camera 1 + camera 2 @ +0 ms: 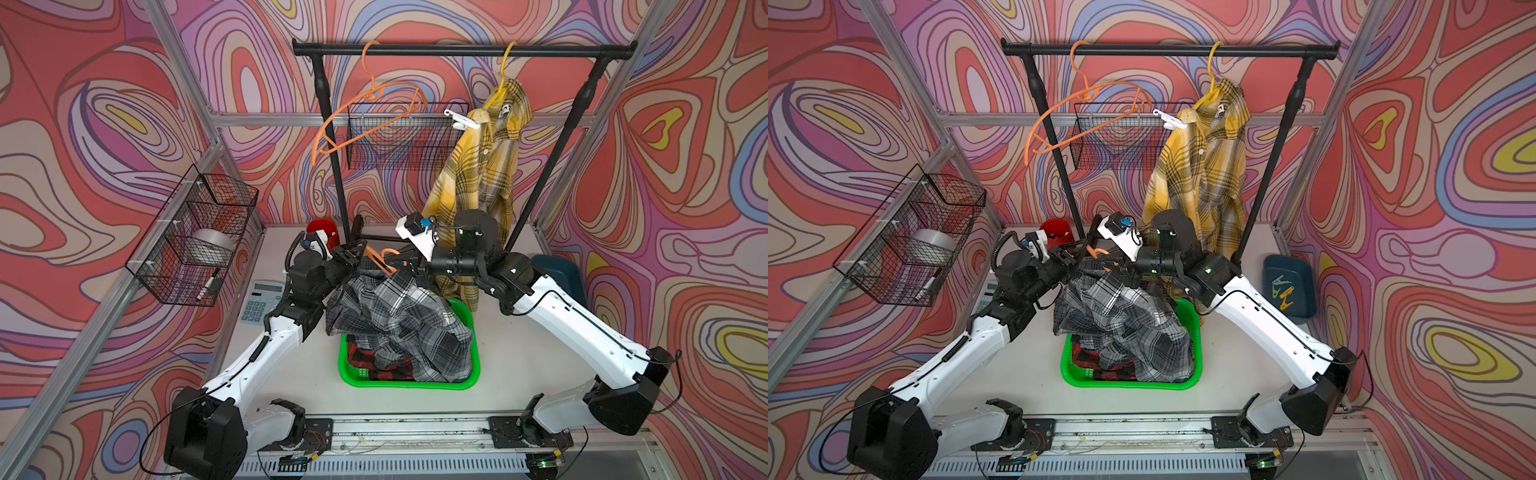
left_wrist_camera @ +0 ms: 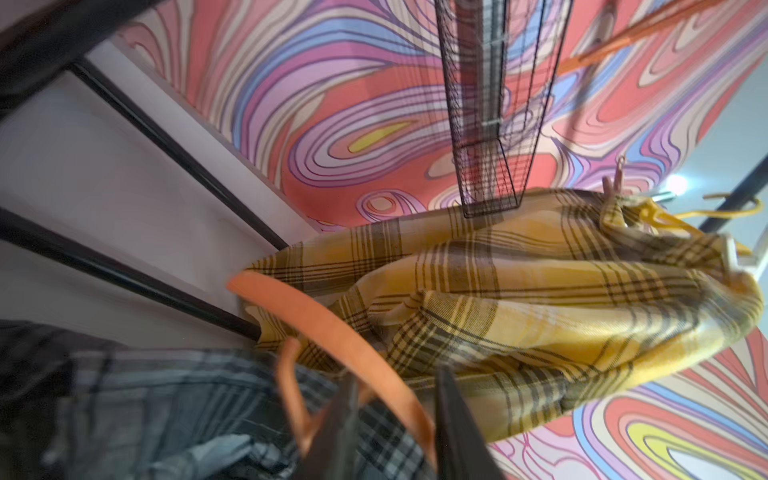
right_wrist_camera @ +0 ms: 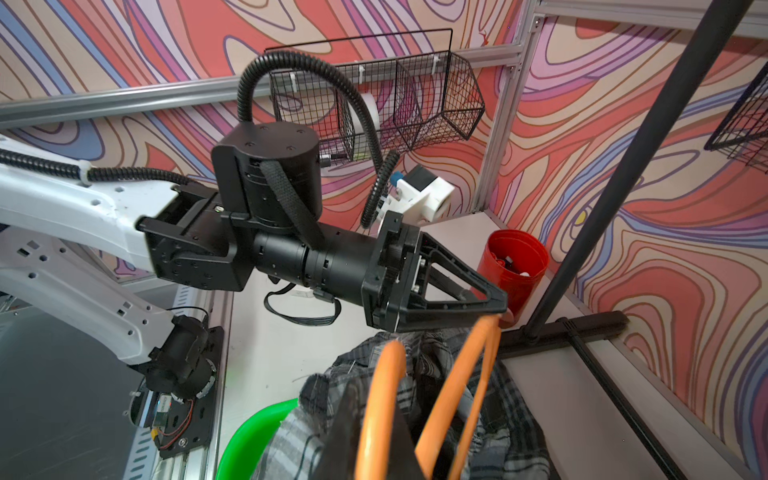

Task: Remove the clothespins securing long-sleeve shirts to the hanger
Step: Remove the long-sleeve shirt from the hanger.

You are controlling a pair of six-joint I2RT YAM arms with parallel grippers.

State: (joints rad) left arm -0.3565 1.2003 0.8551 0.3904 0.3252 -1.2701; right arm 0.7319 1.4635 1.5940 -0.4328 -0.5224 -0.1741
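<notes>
Top views show two robot arms meeting over the middle of a white table (image 1: 519,365), with three plaid shirts, three hangers and one black clothes rail (image 1: 457,50). The grey plaid shirt (image 1: 399,320) is draped on an orange hanger (image 3: 380,395) that the right tool grips. In the right wrist view, the left gripper (image 3: 496,306) has its fingertips closing on the hanger, and the right gripper (image 3: 374,440) is clamped around its band. The shirt's lower part is heaped in a green basket (image 1: 409,384), spilling over the left rim, on top of the red-and-black shirt (image 1: 374,361). The yellow plaid shirt (image 1: 482,166) hangs from a yellow hanger (image 1: 505,62) on the rail, with a clothespin (image 1: 459,118) clipped at each shoulder. Its collar label is too small to read. A second orange hanger (image 1: 365,62) hangs bare on the rail. A few green and yellow clothespins (image 1: 1281,291) lie in a blue tray (image 1: 1302,291) at the table's right edge. One red cup (image 3: 513,266) stands near the rack's foot. There are two wire baskets: the left-wall basket (image 1: 166,266) holds a tape roll (image 1: 212,245) and a marker (image 1: 210,284), and the back-wall basket (image 1: 415,145) is behind the rail. One calculator (image 1: 259,301) lies beside the left arm, its keys unreadable. Bare table lies on both sides of the green basket and in front of it.
</notes>
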